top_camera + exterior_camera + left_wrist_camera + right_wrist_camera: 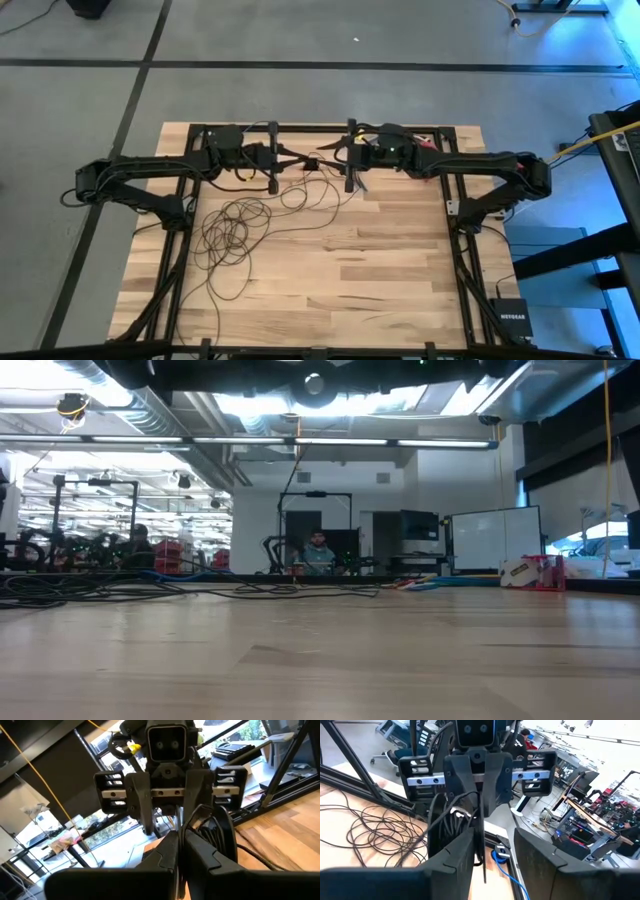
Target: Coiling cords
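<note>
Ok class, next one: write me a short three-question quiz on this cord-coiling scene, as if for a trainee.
1. True or false: the loose loops of the cord lie on the right arm's side of the table.
2. How do the left gripper and the right gripper stand? A: at opposite ends of the table. B: facing each other, close together. C: side by side, pointing the same way.
3. Which gripper's fingers stand apart?

Key: 1 false, they lie on the left arm's side. 2 B. 3 the right gripper; the left gripper's fingers are shut on the cord.
</note>
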Controlling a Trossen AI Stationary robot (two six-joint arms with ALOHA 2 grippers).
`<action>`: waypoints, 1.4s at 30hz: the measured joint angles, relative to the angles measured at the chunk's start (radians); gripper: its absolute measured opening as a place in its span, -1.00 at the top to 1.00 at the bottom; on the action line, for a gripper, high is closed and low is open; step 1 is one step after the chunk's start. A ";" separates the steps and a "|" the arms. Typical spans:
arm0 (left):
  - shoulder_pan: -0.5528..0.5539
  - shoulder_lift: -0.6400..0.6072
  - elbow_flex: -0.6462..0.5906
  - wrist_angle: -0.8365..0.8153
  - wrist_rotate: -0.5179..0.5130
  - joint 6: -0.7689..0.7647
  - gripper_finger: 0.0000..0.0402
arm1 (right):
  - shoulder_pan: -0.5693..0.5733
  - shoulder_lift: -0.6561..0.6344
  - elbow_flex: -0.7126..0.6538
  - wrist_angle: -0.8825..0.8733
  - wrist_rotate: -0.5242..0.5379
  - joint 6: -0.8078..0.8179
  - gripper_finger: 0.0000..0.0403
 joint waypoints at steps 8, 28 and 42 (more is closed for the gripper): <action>-0.003 -0.001 0.000 0.008 -0.002 0.001 0.95 | 0.000 0.010 0.000 0.017 0.000 -0.022 0.39; -0.005 -0.001 0.000 -0.002 -0.028 -0.082 0.78 | 0.000 0.012 0.000 0.009 0.012 -0.041 0.95; -0.053 -0.052 0.001 -0.020 -0.135 -0.106 0.23 | 0.000 0.012 -0.001 -0.007 0.188 -0.076 0.98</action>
